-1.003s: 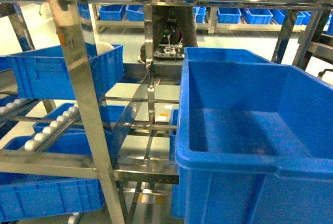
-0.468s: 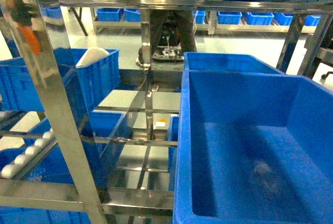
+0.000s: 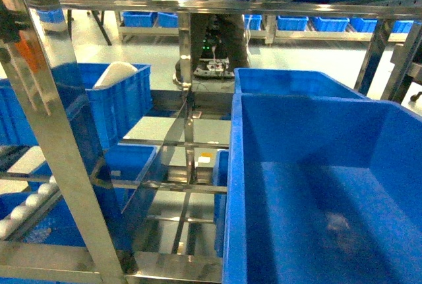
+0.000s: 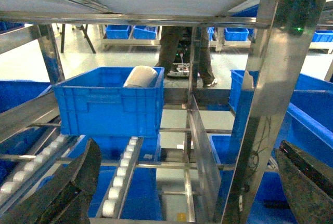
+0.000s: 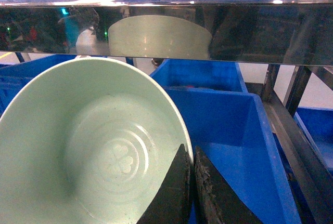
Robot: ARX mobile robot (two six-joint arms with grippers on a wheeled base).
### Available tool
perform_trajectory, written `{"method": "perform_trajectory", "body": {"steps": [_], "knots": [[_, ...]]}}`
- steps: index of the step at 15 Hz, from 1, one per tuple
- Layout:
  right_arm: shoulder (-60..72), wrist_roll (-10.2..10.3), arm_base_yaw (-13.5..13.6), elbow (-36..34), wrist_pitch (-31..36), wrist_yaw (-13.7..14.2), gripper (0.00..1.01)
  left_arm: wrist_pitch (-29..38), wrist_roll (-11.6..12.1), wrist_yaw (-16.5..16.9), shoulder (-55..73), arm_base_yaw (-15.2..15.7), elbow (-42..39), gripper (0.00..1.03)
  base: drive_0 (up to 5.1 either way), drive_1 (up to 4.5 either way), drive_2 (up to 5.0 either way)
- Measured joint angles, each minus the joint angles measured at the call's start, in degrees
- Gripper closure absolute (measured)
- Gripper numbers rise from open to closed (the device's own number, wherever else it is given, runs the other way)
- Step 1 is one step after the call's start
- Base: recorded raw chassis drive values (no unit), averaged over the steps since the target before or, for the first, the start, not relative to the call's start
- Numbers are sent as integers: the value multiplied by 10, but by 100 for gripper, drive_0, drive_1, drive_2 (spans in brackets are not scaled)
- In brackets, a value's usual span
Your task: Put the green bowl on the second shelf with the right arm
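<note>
Gripping the green bowl [image 5: 88, 146] by its rim at the lower centre of the right wrist frame: right gripper [image 5: 191, 193] with its two dark fingers [image 5: 171, 195] pressed close together on the bowl's right edge. Bowl tilted toward the camera, filling the lower left of that frame, a moulded clover mark visible in its bottom. Directly above the bowl, a shiny steel rail [image 5: 166, 26] across the upper part of the frame, mirroring the bowl's pale green shape. Cannot tell from these views whether this rail belongs to the second shelf. Behind and to the right of the bowl, an open blue bin [image 5: 234, 146].

Spread wide at the bottom corners of the left wrist frame: left gripper [image 4: 187, 193], dark fingers [image 4: 62, 193] well apart, nothing between them. Ahead of it, in the centre left of that frame, a blue crate [image 4: 109, 102] resting on white roller tracks [image 4: 122, 180], with a white domed object [image 4: 140, 77] sitting inside. Steel upright [image 4: 263, 109] standing at the right of the frame.

Filling the lower right of the head frame: a large blue bin [image 3: 330, 192]. Same white domed object [image 3: 115, 74] seen in a crate at the upper left, beyond a slanting steel post [image 3: 59, 159]. Neither gripper nor bowl visible in the head frame.
</note>
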Motion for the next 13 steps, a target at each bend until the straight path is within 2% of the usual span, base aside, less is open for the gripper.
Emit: {"method": "perform_trajectory", "body": {"steps": [3,5,6,8,10,13], "knots": [[1,0,0,0,0,0,99,1,0,0,0,0,0,5,0,0,0],[1,-4,-13,-9,7,-10,99,1,0,0,0,0,0,5,0,0,0],[6,-13,-19,-25,13,-18,99,1,0,0,0,0,0,5,0,0,0],[46,-30,-16,-47,44,-26,99,1,0,0,0,0,0,5,0,0,0],[116,-42,17,-61,116,-19,99,1,0,0,0,0,0,5,0,0,0],[307,-58,73,-71,281,12,99,1,0,0,0,0,0,5,0,0,0]]}}
